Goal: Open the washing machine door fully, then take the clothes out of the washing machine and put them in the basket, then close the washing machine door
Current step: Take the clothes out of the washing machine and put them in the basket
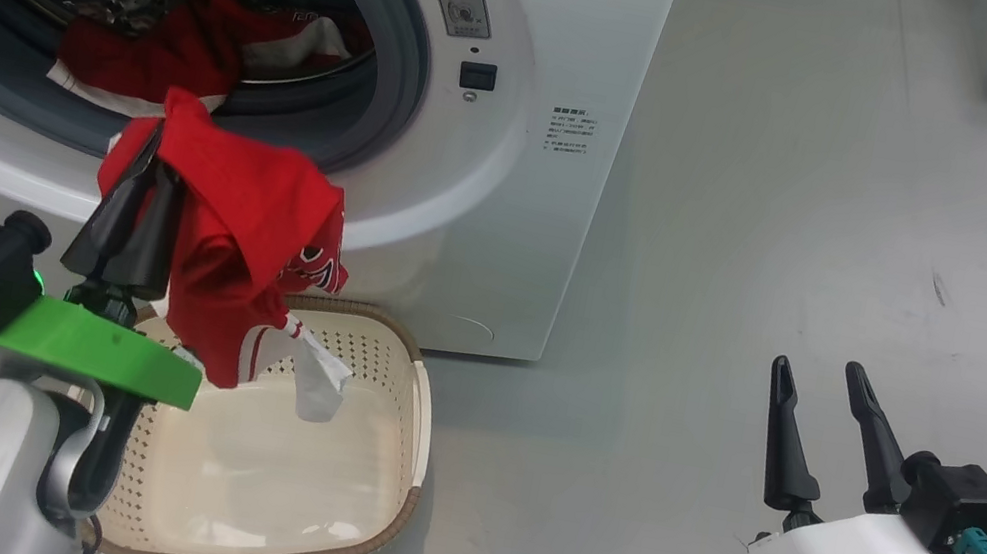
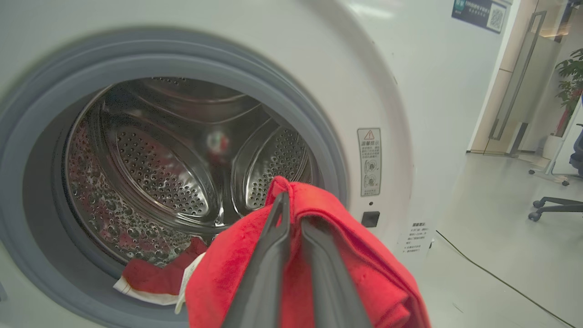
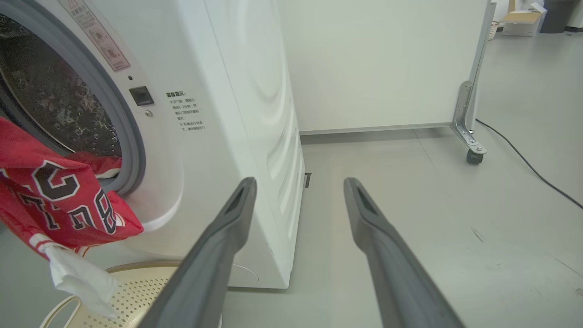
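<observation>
My left end effector is pinched narrow on a red garment. The fabric is draped over both fingers and hangs in front of the mouth of the washing machine, just outside the grey gasket. Its lower folds, with white stripe trim and a white label, dangle above the back part of the basket, which sits on the floor close against the machine's front. I cannot tell whether the label touches the basket. More red clothes lie at the lower lip of the steel drum. My right end effector stands wide, holding nothing, well apart to the right over the floor, fingers pointing forward.
</observation>
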Controlling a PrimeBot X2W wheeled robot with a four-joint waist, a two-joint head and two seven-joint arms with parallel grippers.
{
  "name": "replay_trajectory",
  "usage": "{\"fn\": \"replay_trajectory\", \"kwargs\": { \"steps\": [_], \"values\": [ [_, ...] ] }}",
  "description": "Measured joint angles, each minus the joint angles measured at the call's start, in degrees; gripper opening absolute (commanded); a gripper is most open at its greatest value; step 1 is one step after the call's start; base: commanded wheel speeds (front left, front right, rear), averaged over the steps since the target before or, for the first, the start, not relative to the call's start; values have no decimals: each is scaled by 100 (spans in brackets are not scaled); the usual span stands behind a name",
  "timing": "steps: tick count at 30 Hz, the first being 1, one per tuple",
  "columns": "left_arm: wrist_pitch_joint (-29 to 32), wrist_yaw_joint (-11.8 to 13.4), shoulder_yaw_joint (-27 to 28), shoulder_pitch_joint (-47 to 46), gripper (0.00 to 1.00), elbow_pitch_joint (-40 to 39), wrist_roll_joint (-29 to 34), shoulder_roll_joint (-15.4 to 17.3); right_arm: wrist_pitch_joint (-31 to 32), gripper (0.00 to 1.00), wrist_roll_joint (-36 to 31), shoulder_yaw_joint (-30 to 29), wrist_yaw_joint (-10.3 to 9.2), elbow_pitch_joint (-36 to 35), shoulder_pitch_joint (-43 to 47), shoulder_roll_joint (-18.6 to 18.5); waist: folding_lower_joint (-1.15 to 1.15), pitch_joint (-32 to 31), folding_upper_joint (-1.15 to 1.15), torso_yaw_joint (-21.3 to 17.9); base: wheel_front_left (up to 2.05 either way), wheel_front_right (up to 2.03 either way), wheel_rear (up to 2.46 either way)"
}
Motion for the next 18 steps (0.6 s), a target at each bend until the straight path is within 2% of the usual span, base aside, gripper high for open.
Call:
{"fn": "replay_trajectory", "kwargs": {
  "steps": [18],
  "values": [
    [283, -1, -76, 294, 0, 1084, 19, 254, 0, 100, -1, 143, 0, -141, -253, 37, 0, 691, 0, -422, 0, 0, 0]
  ]
}}
